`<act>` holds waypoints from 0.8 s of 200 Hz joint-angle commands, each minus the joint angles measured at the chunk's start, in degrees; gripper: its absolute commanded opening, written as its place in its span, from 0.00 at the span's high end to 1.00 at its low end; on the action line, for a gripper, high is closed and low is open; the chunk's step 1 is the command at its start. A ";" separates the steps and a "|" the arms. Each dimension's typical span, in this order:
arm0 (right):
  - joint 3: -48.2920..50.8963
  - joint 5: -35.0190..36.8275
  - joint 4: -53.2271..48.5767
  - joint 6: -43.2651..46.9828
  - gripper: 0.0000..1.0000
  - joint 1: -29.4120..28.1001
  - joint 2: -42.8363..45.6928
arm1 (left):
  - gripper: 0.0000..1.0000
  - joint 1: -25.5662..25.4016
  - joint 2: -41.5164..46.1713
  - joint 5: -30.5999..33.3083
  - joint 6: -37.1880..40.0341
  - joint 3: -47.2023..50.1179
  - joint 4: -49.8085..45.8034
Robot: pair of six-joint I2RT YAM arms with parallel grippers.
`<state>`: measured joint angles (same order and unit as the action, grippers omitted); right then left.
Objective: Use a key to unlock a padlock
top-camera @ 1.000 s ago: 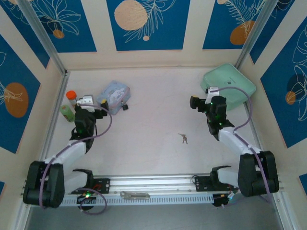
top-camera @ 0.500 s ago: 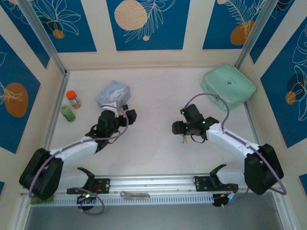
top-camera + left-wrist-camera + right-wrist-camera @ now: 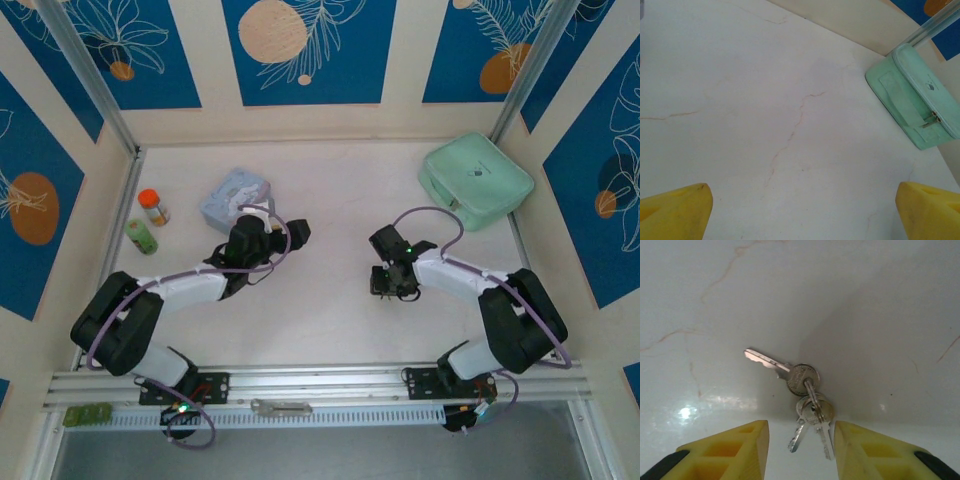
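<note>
Right tool (image 3: 801,450) was down at the bench (image 3: 330,190) mid-right, its yellow fingers (image 3: 735,450) part-way in and straddling the key (image 3: 803,379). There was a visible gap on both sides, so it was released and not yet clamped on anything. The key was a small bunch on a ring, lying flat on the bench. One long key pointed up-left in the right wrist view, and two smaller ones trailed down into the gap between the fingertips. In the overhead view the bunch sat under the right tool head, roughly centre-right of the bench and well apart from everything else. Left tool (image 3: 802,217) was fully released with its jaws wide, and only bare marbled bench lay between its fingertips. The left arm stretched toward mid-bench, just beside the pale blue tin (image 3: 232,196). Mint green pouch (image 3: 476,180) sat in the far right corner. An orange-capped bottle (image 3: 152,206) and a green bottle (image 3: 141,236) stood near the left edge.
</note>
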<state>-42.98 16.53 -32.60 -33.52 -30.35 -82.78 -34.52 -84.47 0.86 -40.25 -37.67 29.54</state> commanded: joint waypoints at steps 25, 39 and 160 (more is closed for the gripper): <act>0.15 1.97 0.65 -1.20 0.67 0.55 -1.68 | 0.06 -0.55 1.54 -0.25 -0.36 0.61 0.52; 0.62 1.97 1.72 -0.97 0.70 0.73 -1.59 | 0.06 -0.55 1.25 -0.48 -0.38 0.36 0.65; 3.64 -5.25 10.68 5.38 1.00 1.67 4.94 | 0.15 -2.73 -3.33 -7.17 -17.94 0.83 13.16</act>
<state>-40.05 15.11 -24.51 -30.81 -28.99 -81.87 -35.00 -85.10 -2.85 -47.94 -37.67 34.11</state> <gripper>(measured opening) 0.052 0.873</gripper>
